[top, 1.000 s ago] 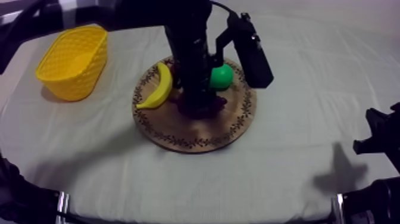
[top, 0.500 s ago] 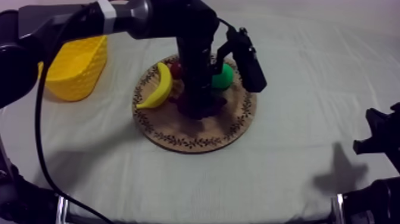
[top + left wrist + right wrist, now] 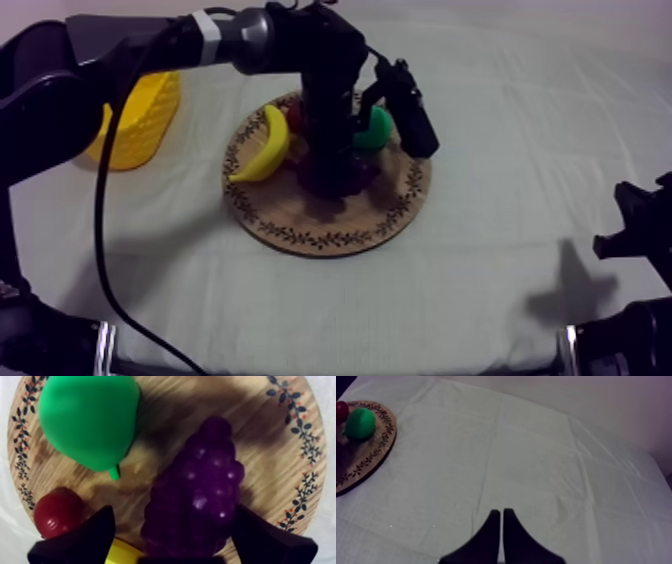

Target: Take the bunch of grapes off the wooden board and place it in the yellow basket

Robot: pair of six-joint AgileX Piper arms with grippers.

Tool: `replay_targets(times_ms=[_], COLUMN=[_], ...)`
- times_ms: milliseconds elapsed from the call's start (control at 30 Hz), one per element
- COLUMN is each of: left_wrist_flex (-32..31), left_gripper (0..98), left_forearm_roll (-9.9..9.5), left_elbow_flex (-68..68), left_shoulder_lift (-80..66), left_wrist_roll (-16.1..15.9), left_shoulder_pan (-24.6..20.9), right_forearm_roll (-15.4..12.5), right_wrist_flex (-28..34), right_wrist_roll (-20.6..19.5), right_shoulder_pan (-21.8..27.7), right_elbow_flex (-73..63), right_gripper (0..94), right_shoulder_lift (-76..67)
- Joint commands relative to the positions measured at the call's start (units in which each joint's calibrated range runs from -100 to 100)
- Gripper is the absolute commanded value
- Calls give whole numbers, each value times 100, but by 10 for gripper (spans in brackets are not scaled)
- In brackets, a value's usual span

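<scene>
The purple bunch of grapes [image 3: 197,501] lies on the round wooden board [image 3: 165,406], beside a green pear [image 3: 87,421] and a small red fruit [image 3: 57,512]. My left gripper [image 3: 175,538] hangs straight over the grapes, open, with one black finger at each side of the bunch and a small gap at the red fruit's side. In the top view the left arm comes down from the upper left onto the grapes [image 3: 345,180] on the board [image 3: 330,225]. The yellow basket [image 3: 140,125] stands at the left, partly hidden by that arm. My right gripper [image 3: 502,518] is shut over bare cloth.
A yellow banana [image 3: 262,145] lies on the board's left part, with the pear [image 3: 376,128] at the back right and the red fruit [image 3: 295,117] behind. The right arm [image 3: 640,225] rests low at the table's right edge.
My left arm has sunk lower onto the grapes, and more of it now stretches across in front of the basket. The right arm has not moved.
</scene>
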Motion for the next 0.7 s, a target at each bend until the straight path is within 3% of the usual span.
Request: replay_targets(times_ms=[0,467,667], left_wrist_flex=[-1,130,111], left_gripper=[833,634,600], left_forearm_roll=[4,-16,-9], left_elbow_flex=[-19,-171,-24], left_shoulder_lift=[40,228,74], left_wrist_roll=[24,226,284], left_shoulder_pan=[-9,-17,-7], right_forearm_roll=[3,3,3], right_wrist_flex=[0,0,0], right_wrist_roll=[0,0,0], right_shoulder_pan=[2,2,2], right_elbow_flex=[-4,-4,-4], right_gripper=[3,3,3], right_shoulder_lift=[0,0,0])
